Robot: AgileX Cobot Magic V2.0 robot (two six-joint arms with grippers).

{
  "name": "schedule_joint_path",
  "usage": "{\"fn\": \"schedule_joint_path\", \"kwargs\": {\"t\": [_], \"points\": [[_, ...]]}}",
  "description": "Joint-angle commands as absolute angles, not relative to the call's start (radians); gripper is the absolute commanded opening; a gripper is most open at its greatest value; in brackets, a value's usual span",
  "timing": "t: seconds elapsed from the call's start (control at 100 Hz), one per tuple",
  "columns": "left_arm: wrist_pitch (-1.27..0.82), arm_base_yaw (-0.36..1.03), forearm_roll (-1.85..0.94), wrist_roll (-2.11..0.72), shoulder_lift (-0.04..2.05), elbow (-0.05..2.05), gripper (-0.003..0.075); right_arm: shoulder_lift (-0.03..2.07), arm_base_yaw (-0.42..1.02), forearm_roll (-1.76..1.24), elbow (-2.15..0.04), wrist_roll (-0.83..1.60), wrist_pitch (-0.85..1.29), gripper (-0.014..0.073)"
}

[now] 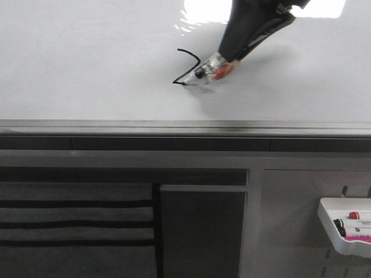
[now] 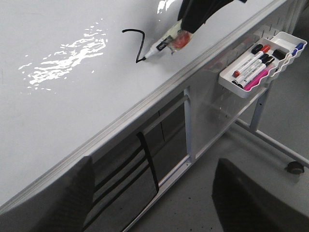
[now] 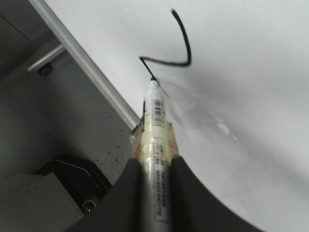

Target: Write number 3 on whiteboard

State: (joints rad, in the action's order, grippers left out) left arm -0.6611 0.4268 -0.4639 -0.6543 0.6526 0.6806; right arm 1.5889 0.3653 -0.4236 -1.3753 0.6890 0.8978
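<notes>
The whiteboard (image 1: 87, 69) lies flat, glossy white with glare at its far side. Of the number 3, a thin black line (image 1: 196, 63) shows: a short arc, then a diagonal running back to a corner, and from there a short stroke to the marker tip. My right gripper (image 1: 225, 58) is shut on a white marker (image 1: 200, 73) wrapped in tape. The marker's tip touches the board at the end of the line (image 3: 186, 43). In the right wrist view the marker (image 3: 157, 125) sits between the two black fingers (image 3: 133, 183). My left gripper (image 2: 154, 193) hangs open off the board's near edge, holding nothing.
A grey metal rail (image 1: 185, 127) runs along the board's near edge. Below it at the right, a small white tray (image 1: 348, 231) holds several markers (image 2: 251, 65). Frame legs and a caster (image 2: 294, 167) stand on the grey floor.
</notes>
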Motion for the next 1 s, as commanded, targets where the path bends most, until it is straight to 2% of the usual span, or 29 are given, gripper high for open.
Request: {"fn": "schedule_joint_path", "kwargs": {"t": [0.0, 0.24, 0.36, 0.46, 0.59, 0.83, 0.99], "points": [[-0.590, 0.426, -0.497, -0.648, 0.651, 0.707, 0.0479, 1.533, 0.340, -0.409, -1.371, 0.686, 0.906, 0.0008], [-0.590, 0.426, -0.497, -0.648, 0.653, 0.707, 0.0479, 1.574, 0.454, -0.500, -1.348, 0.742, 0.688, 0.0008], [-0.590, 0.426, -0.497, -0.648, 0.655, 0.707, 0.0479, 1.539, 0.456, -0.537, -1.371, 0.757, 0.847, 0.0008], [-0.590, 0.426, -0.497, -0.648, 0.656, 0.707, 0.0479, 1.468, 0.456, -0.684, -1.322, 0.901, 0.957, 0.0008], [-0.590, 0.426, -0.497, -0.648, 0.657, 0.707, 0.0479, 1.343, 0.456, -0.811, -1.235, 1.003, 0.967, 0.0008], [-0.590, 0.426, -0.497, -0.648, 0.657, 0.707, 0.0479, 1.180, 0.456, -0.800, -1.180, 1.008, 1.094, 0.0008], [-0.590, 0.426, -0.497, -0.648, 0.657, 0.707, 0.0479, 1.107, 0.456, -0.784, -1.165, 1.016, 1.103, 0.0008]]}}
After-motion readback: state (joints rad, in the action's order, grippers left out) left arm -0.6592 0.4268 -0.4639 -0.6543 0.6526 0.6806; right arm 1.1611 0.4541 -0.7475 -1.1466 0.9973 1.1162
